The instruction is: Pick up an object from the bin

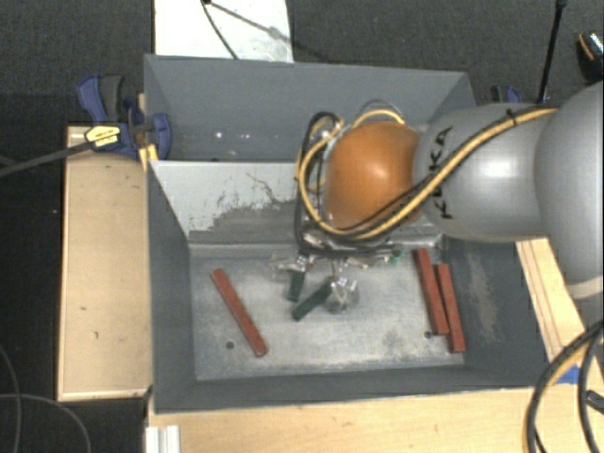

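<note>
My gripper (319,283) hangs low over the middle of the bin floor, under the arm's orange dome. Its two fingers stand apart, so it is open. A short dark green stick (309,304) lies slanted on the floor just below the fingers, its upper end reaching up between the fingertips. Whether the fingers touch the stick I cannot tell. The upper part of the gripper is hidden by the dome.
A red-brown stick (239,312) lies slanted on the left of the bin floor. Two more red-brown sticks (440,296) lie side by side along the right wall. The arm reaches in from the right, over the back right of the bin.
</note>
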`<state>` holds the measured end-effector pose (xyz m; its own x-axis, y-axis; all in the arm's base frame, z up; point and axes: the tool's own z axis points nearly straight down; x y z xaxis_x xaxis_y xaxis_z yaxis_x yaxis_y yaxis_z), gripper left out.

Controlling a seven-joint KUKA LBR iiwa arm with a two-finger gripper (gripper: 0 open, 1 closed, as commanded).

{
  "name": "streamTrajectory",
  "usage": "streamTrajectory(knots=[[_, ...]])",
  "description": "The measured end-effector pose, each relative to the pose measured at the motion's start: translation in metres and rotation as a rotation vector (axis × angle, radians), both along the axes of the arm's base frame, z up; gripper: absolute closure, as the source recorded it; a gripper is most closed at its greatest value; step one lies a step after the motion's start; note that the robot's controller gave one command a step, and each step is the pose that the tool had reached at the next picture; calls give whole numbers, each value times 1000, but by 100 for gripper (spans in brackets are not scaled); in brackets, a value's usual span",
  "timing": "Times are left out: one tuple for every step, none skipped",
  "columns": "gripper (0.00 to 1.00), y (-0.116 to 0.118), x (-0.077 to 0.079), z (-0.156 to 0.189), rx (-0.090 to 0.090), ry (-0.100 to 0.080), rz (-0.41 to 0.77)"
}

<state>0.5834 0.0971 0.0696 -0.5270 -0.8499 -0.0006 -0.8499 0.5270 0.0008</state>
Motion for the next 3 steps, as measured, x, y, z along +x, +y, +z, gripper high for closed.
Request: streamTrajectory(knots=[[0,1,1,1,1,-1,-7],[100,0,1,1,1,-1,-10],[100,1,3,94,1,-10,-19]])
